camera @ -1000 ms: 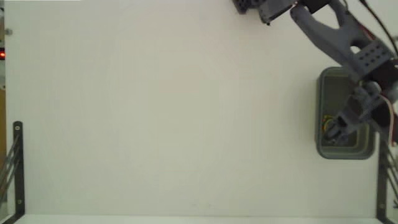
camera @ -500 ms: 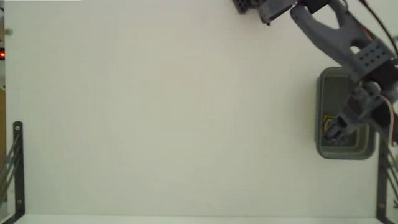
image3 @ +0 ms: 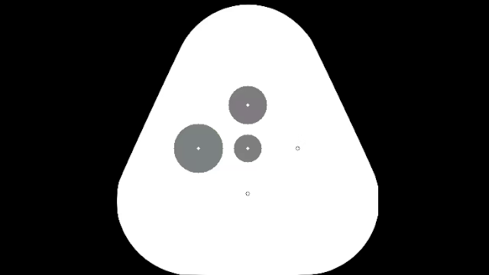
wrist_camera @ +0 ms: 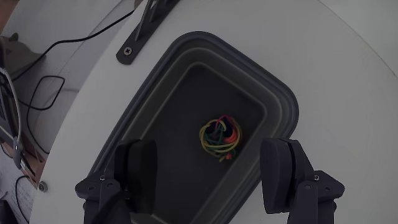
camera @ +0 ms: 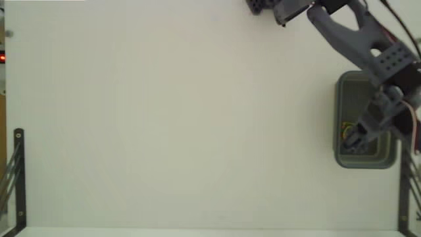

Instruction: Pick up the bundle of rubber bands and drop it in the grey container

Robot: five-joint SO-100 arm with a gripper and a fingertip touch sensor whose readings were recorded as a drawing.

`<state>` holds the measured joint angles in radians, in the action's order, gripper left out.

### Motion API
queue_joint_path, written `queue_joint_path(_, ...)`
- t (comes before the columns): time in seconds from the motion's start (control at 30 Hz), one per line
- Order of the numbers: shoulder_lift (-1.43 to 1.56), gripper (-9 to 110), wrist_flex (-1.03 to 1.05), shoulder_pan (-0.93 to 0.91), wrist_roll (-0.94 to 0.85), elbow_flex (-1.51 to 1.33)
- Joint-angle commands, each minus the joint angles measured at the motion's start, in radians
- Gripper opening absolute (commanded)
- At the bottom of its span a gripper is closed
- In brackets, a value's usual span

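Fixed view: one grey arm [camera: 355, 36] reaches from the top edge down to the right side of one white, matte table [camera: 184, 125]. One tub [camera: 339, 112], rectangular with rounded corners and a thick grey-green rim, stands near the table's right edge. The gripper [camera: 354, 136] hangs over the tub's lower half. One small bundle [camera: 344, 129] of coloured loops shows as a yellow-green speck against the tub's left inner wall, just beside the fingertips. Two dark metal brackets stand at the lower corners, one on the left [camera: 18, 178] and one on the right [camera: 402, 191]. Compared with the frame half a second earlier, arm, gripper, tub and bundle sit in the same places; no shift is visible.

Wrist view: the tub [wrist_camera: 186, 56] fills the centre, its smooth plastic walls stepped and its floor dark. The bundle [wrist_camera: 220, 139] lies on that floor, a knotty clump of thin yellow, red, green and blue loops, touching neither finger. Two dark, blocky fingers [wrist_camera: 283, 168] enter from the bottom edge, spread wide with the bundle showing between them; the gripper [wrist_camera: 208, 177] holds nothing. One bracket [wrist_camera: 144, 28] crosses the white table [wrist_camera: 336, 56] above the tub. Black cables [wrist_camera: 43, 81] trail off the table's left edge.
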<state>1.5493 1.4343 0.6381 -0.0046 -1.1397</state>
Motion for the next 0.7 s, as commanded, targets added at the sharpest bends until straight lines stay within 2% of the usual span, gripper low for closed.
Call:
queue_joint_path(0.0, 0.076, 110, -0.008, 0.015, 0.005, -0.01)
queue_joint_path(0.67, 0.137, 110, -0.008, -0.032, 0.005, -0.071)
